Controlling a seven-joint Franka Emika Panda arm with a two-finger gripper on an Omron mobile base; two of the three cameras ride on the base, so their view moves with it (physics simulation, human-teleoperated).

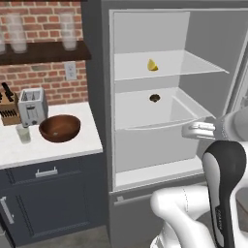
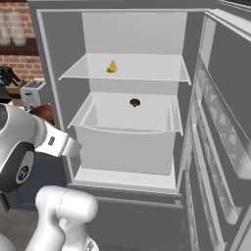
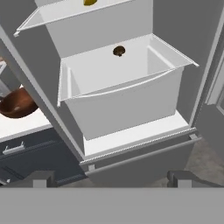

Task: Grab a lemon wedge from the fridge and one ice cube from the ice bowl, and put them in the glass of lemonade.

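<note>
Lemon wedge (image 1: 152, 65) on fridge (image 1: 97, 72) shelf, above open gripper (image 3: 111, 178).

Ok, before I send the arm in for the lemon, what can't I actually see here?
- Bowl: no ice cube can be made out inside in the left base view; the arm covers most of it in the right base view.
- Lemon wedge: cut off by the top edge in the hand view.
- Glass: too small to judge its fill level.
- Brown lump on the lower shelf: too small to identify.
- Gripper: open, only its fingertips show.
</note>
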